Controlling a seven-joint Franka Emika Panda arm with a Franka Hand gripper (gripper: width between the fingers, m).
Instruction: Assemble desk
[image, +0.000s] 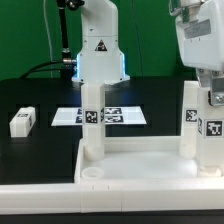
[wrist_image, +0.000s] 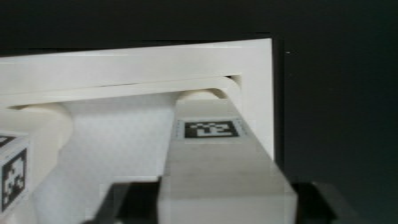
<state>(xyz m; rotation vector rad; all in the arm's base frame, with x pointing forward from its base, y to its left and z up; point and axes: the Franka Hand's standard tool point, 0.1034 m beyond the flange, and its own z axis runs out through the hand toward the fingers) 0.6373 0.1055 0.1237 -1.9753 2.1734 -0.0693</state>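
Gripper (image: 212, 98) clamped at a middling width on the held leg (wrist_image: 217, 150), dark fingers (wrist_image: 134, 208) flush against its two flat sides in the wrist view. Held upright, with the leg's lower end down at a corner of the tabletop (image: 140, 160) directly beneath the gripper, close inside the raised rim there; whether seated in a socket, cannot tell. Just beside the fingers, a second leg (wrist_image: 15, 172), tagged, parted from the held one by a narrow slot, so little room for sideways travel on that side. Open room above the gripper and out past the tabletop's corner edge, over the black table (image: 40, 95). Well away from the gripper, at the tabletop's other end, a far leg (image: 93, 125) standing upright, an unfilled round socket (image: 93, 172) next to it. Even farther off, a loose leg (image: 22, 121) lying flat on the table, and the marker board (image: 100, 116) beyond the tabletop's back rim. Matte white plastic across the desk parts: legs square and blocky with black-and-white tags, tabletop wide, smooth and shallow-rimmed.
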